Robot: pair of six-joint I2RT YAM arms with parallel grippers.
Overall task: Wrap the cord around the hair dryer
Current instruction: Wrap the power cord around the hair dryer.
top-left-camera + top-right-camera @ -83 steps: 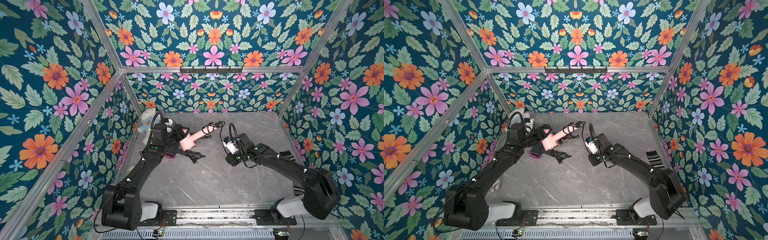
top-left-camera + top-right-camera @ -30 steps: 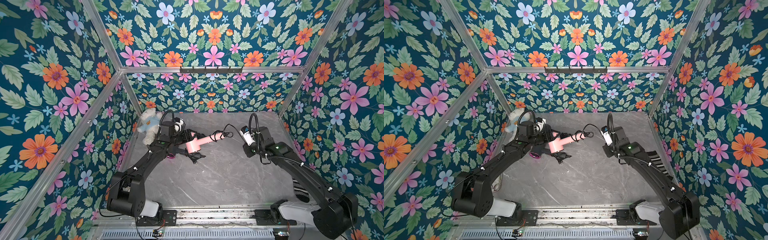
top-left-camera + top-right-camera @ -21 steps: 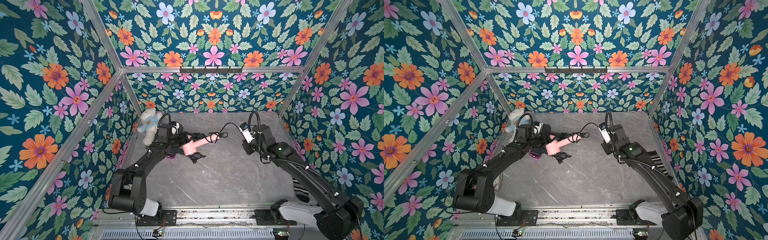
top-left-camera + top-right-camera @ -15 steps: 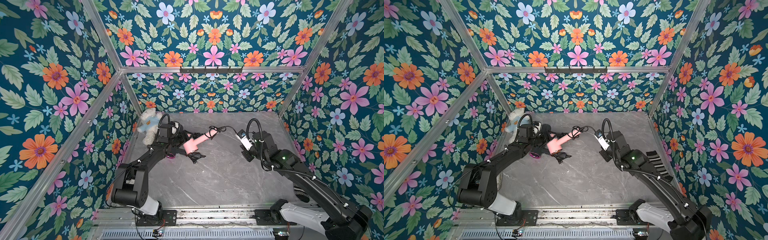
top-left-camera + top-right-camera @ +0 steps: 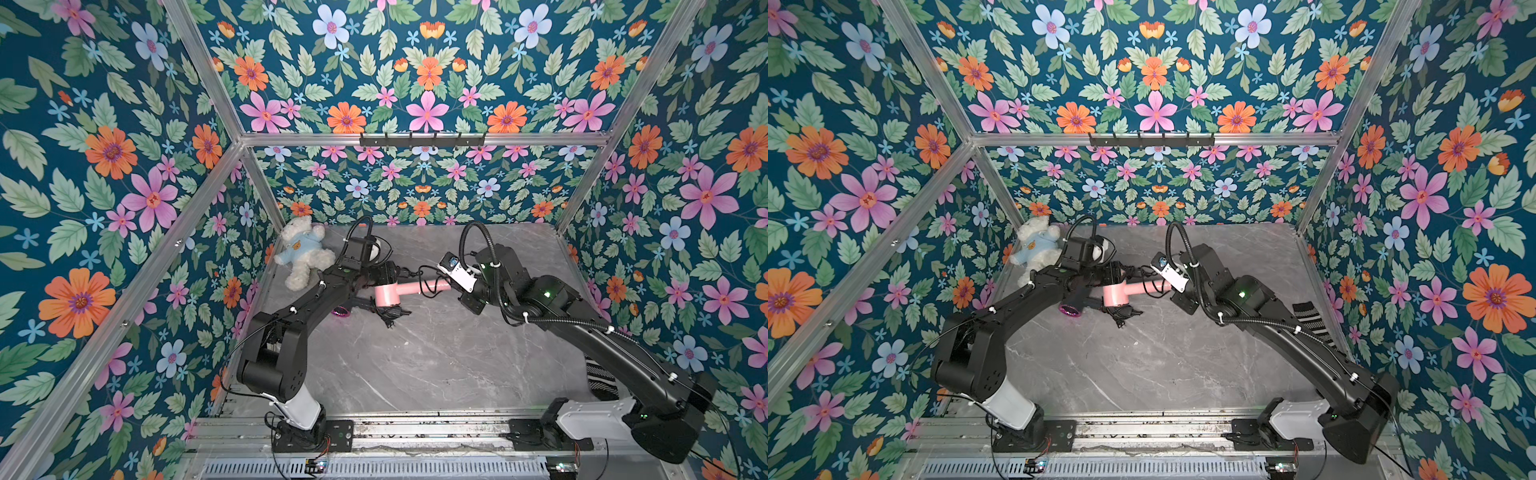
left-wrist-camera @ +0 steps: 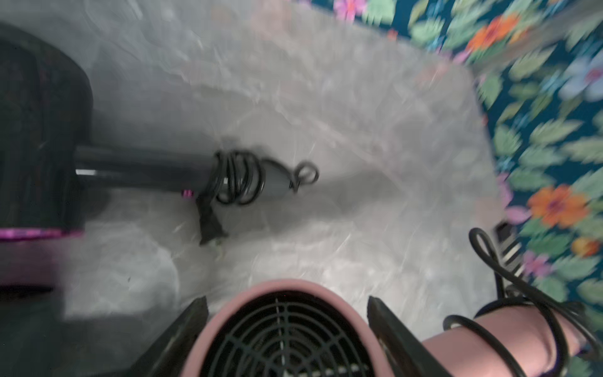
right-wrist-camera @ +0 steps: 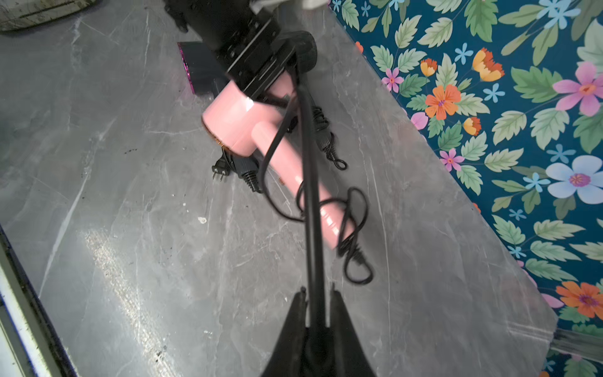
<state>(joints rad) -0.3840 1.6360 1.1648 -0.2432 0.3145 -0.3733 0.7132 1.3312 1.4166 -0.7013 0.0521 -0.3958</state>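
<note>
Left hand (image 6: 285, 305) clamps the glossy pink plastic hair dryer (image 7: 235, 120); right hand (image 7: 316, 293) pinches its thin black cord (image 7: 311, 228), stretched ahead.

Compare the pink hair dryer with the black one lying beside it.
The pink hair dryer is clamped in the left gripper; the black hair dryer lies on the table. The pink dryer's cord loops loosely round its handle and runs into the right gripper; the black dryer's cord is bundled tight. Both cords are black.
</note>
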